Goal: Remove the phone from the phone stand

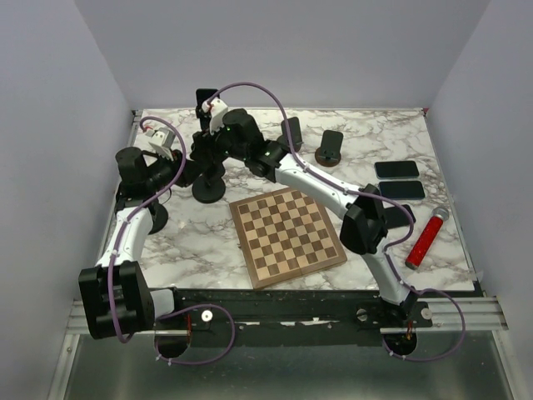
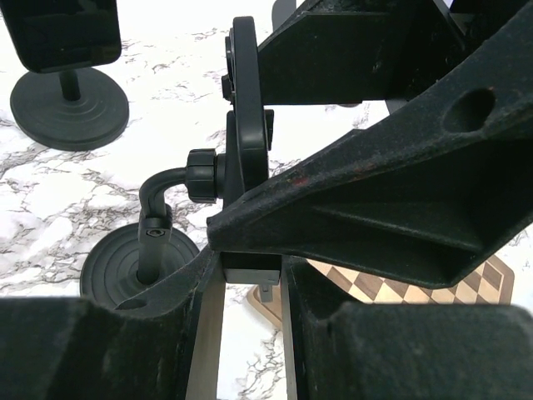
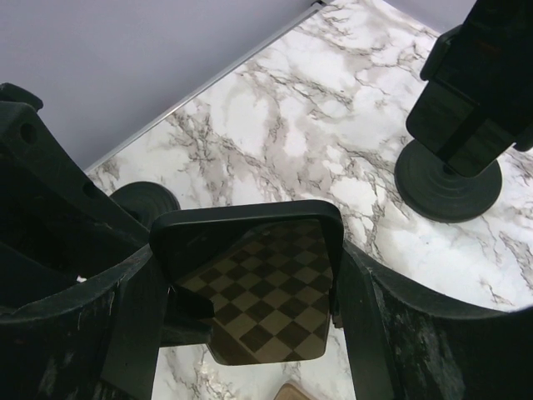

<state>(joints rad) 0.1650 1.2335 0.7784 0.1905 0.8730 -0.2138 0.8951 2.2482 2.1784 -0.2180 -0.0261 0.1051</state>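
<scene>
The phone (image 3: 258,283) is black, and its glossy screen mirrors the chessboard. It sits between my right gripper's (image 3: 250,312) fingers (image 3: 366,325), which are shut on its side edges. The phone stand (image 2: 137,267) has a round black base, a bent neck and a cradle (image 2: 246,125). My left gripper (image 2: 250,333) is shut on the cradle's bottom foot (image 2: 250,271). My right gripper's body crosses the left wrist view and hides the phone there. In the top view both grippers, left (image 1: 190,158) and right (image 1: 206,142), meet over the stand's base (image 1: 208,190) at the back left.
A chessboard (image 1: 287,235) lies in the middle. Three other stands holding phones (image 1: 291,133) (image 1: 331,148) are at the back. Three phones (image 1: 396,169) (image 1: 404,190) lie flat at the right, with a red cylinder (image 1: 425,237) nearer. Another stand (image 2: 67,96) is close by on the left.
</scene>
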